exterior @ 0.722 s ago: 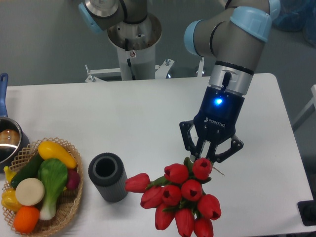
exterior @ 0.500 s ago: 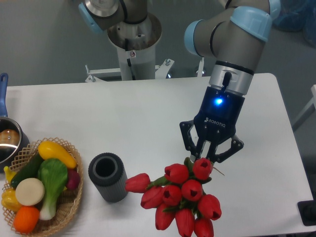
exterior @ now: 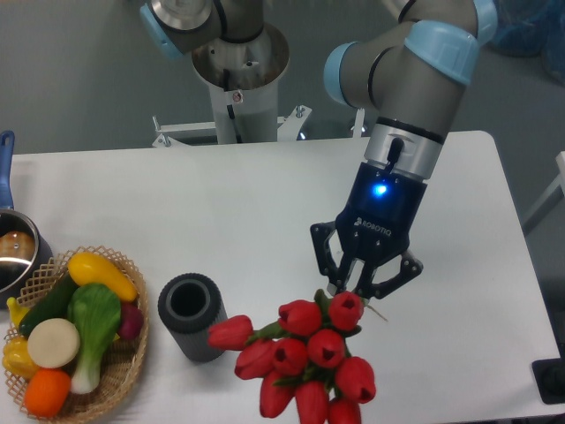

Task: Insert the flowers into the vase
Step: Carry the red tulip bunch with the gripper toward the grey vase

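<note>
Occlusions and cut-offs, fixed camera view

The flowers [exterior: 307, 360] hide their own stems where the jaws meet them, so the grip contact cannot be confirmed; the lowest buds are cropped by the bottom edge. The steel pot [exterior: 15, 252] is cut by the left edge, with only part of its blue handle showing. The wicker basket [exterior: 124, 358] loses its lower rim at the frame bottom. The vase [exterior: 192, 315] interior is dark and unreadable.

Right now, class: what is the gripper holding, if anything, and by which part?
The gripper holds the tulips by the stem end, buds hanging below, right of the vase.
</note>
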Controlling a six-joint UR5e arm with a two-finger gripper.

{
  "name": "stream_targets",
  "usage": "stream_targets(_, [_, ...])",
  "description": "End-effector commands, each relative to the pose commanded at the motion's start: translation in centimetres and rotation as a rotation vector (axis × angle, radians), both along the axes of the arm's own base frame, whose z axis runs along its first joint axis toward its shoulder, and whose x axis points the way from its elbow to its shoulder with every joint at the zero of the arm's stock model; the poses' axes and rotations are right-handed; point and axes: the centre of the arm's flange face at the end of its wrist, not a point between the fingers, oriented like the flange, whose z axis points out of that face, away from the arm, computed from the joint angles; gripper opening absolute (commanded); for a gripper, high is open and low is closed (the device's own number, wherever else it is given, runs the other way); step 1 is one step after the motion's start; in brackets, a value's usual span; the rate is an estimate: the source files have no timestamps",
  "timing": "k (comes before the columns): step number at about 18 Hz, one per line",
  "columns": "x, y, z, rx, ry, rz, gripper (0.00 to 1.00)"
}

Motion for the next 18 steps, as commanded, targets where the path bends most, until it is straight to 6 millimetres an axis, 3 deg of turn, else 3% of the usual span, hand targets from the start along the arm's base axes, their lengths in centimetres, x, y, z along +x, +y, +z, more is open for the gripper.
stream_targets(6, [1.6, 1.9, -0.6, 0.097, -0.088, -0.111, 0.23])
stream_targets(13, [3.3, 1.9, -0.4, 0.232, -0.203, -0.226, 0.24])
stream_targets(18, [5.1, 1.4, -2.2, 0.335, -0.312, -0.319, 0.24])
